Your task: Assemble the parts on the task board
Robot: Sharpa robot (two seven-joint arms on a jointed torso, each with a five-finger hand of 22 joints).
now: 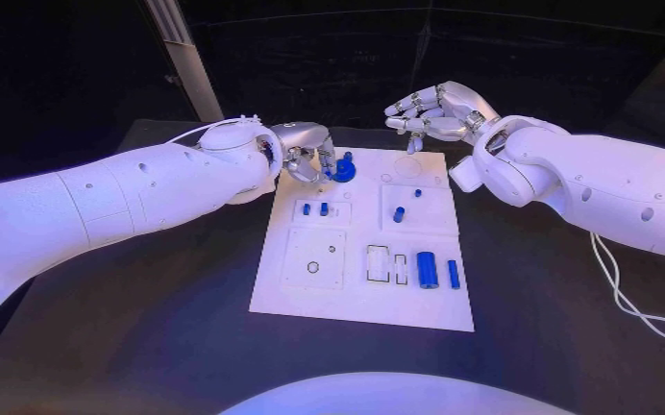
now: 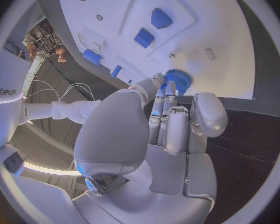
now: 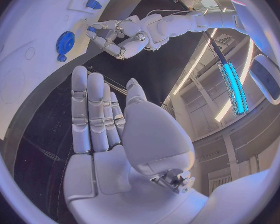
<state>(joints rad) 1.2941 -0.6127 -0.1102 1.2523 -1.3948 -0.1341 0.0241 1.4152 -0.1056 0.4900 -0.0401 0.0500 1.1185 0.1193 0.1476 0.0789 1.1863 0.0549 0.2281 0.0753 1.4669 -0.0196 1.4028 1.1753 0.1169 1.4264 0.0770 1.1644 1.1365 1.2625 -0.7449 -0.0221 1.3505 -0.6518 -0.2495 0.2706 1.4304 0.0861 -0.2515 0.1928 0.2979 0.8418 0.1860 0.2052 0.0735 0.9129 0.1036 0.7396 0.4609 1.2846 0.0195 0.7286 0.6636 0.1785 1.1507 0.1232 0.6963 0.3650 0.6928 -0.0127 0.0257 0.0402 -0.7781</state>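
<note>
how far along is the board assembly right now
Early to midway, judging by the layout. Small blue pegs already stand in a recess of the white task board. The left hand holds a small blue part near the round blue gear. Two blue cylinders lie loose; the right hand hovers empty.

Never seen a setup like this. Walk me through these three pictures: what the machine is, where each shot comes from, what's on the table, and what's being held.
A robot with two white arms works at a black table. One picture looks down from its head; the round ones come from cameras at each wrist. On the white rectangular task board lie small blue plastic parts, such as a blue cylinder. The silver many-fingered left hand holds a small blue part near a round blue toothed gear at the board's far corner. The right hand hovers open, holding nothing.
</note>
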